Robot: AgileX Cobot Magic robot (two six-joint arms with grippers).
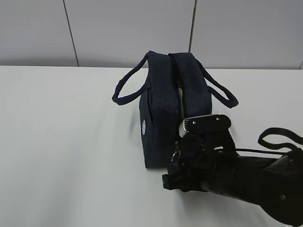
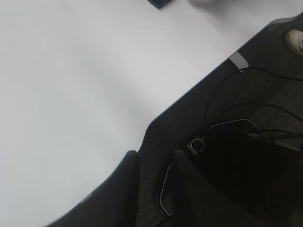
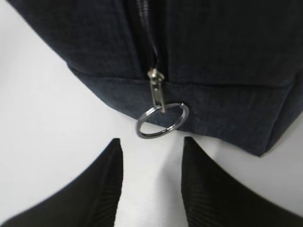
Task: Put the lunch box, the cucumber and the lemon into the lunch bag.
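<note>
The lunch bag (image 1: 163,113), a boxy dark navy fabric bag, stands upright on the white table (image 1: 66,142) a little right of centre, its two loop handles (image 1: 127,87) splayed to either side and its top gaping along the middle. A pale strip shows inside the gap; what it is cannot be told. The right gripper (image 3: 151,158) sits at the bag's near end, low on the table, its two dark fingers (image 3: 102,189) parted and holding nothing. Just ahead of the fingertips hangs the silver ring pull (image 3: 162,120) from the zipper slider (image 3: 155,87), at the bottom of the end seam, apart from both fingers. The left gripper (image 2: 156,189) hangs over the table's near edge, well away from the bag, its fingers slightly apart with nothing between them. A dark floor with cables (image 2: 246,109) lies beyond the edge.
</note>
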